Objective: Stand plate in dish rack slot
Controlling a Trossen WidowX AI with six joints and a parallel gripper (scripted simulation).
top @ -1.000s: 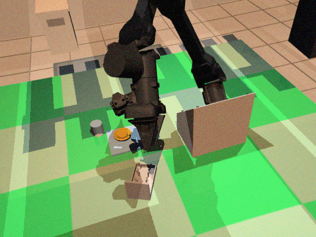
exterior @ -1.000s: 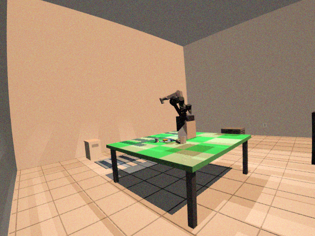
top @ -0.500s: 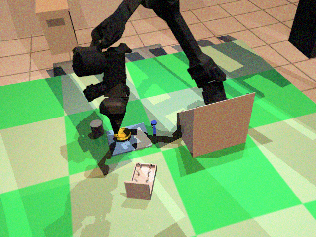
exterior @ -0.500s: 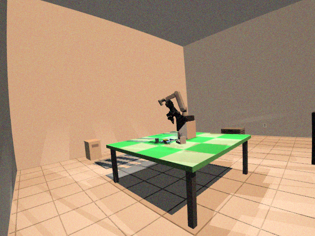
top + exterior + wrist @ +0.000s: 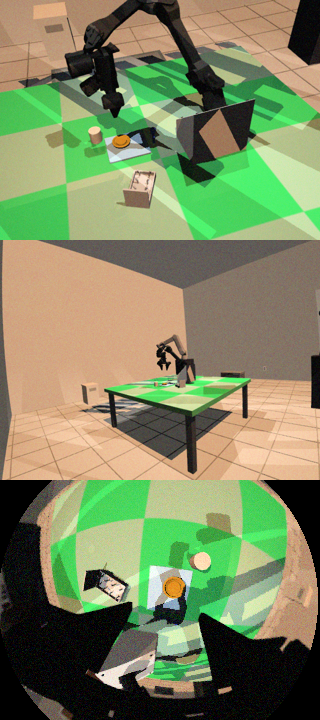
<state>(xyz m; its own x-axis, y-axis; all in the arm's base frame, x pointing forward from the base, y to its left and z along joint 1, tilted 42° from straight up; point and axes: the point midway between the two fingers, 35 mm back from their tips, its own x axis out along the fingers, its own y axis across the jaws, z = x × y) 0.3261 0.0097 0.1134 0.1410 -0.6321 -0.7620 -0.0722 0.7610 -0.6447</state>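
Note:
The orange plate (image 5: 121, 141) (image 5: 164, 383) (image 5: 173, 587) lies flat on a pale blue-white board (image 5: 117, 156) (image 5: 156, 575). The small beige dish rack (image 5: 136, 198) (image 5: 182, 383) (image 5: 91, 580) stands apart from the board, nearer the camera in the top view; short rails show inside it. My gripper (image 5: 115, 116) (image 5: 164, 369) (image 5: 166, 611) is open and empty, pointing down, well above the table around the plate's area. In the top view its two fingers overlap, so the gap shows only in the other views.
A beige cylinder (image 5: 95, 135) (image 5: 155, 384) (image 5: 201, 561) stands beside the board. A tall panelled block (image 5: 218, 133) (image 5: 132, 650) stands across from it, near the arm's base. A mostly shadowed blue object (image 5: 154, 135) lies between board and block.

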